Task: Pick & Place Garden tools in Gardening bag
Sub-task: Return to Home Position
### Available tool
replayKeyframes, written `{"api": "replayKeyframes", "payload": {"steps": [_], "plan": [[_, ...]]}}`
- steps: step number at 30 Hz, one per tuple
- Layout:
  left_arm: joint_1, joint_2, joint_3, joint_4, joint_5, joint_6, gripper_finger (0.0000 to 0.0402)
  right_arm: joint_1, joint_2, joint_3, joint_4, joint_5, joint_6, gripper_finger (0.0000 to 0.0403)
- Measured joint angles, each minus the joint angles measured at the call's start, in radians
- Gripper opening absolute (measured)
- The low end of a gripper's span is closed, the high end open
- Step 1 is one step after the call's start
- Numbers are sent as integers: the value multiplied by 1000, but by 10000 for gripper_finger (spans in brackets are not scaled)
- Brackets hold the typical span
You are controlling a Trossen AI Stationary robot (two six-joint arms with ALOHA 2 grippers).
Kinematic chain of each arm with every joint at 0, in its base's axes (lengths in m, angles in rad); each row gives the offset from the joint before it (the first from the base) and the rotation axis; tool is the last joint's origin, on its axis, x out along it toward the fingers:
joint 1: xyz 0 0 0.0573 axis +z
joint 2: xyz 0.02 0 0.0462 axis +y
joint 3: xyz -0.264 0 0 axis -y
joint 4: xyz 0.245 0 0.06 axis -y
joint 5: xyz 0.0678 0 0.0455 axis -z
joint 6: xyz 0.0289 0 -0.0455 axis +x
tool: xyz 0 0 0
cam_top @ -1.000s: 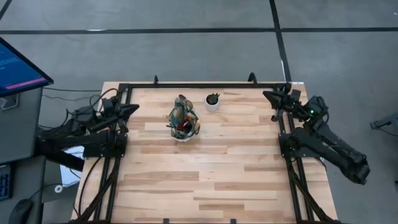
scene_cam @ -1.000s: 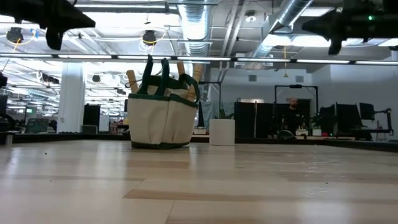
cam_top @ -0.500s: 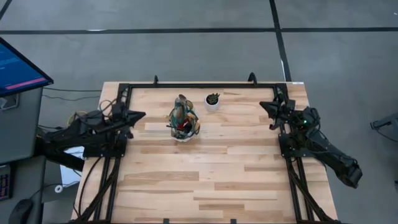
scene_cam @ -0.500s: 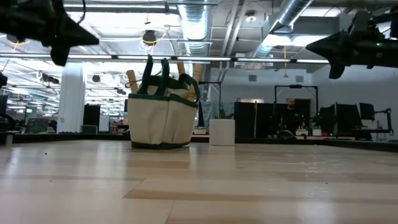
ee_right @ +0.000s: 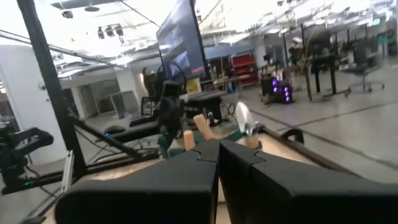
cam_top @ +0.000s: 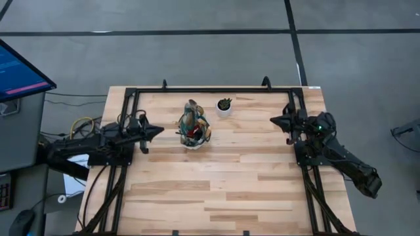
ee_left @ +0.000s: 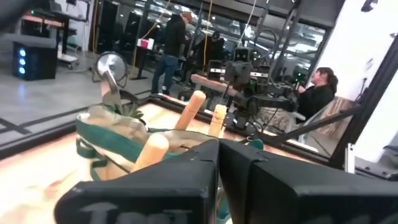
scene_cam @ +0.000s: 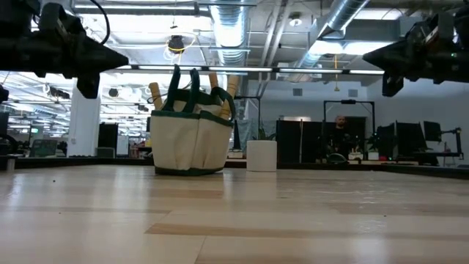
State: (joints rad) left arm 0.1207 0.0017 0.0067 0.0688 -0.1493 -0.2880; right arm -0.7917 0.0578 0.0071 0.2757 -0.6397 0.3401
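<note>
Above the bench, a little in from its side edges, both grippers hang with tips pressed together on nothing. The left gripper (cam_top: 157,130) is near the gardening bag (cam_top: 194,128), the right gripper (cam_top: 273,120) well apart from it. The bag, beige canvas with green trim, stands upright toward the far edge. From table height only wooden handles (scene_cam: 218,82) poke out; from above a red item (cam_top: 191,136) shows inside. Farther back sits a white pot (cam_top: 224,108).

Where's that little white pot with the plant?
In the high view, the white pot stands near the table's top edge, just right of the gardening bag, clear of it.
</note>
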Motion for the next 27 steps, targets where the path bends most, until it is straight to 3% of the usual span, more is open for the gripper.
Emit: {"api": "replayKeyframes", "payload": {"steps": [21, 27], "plan": [[0, 14, 0, 10, 21, -16, 2, 0, 0, -1, -105, 8, 13, 0], [0, 14, 0, 11, 19, -16, 2, 0, 7, -1, -200, -78, 2, 0]]}}
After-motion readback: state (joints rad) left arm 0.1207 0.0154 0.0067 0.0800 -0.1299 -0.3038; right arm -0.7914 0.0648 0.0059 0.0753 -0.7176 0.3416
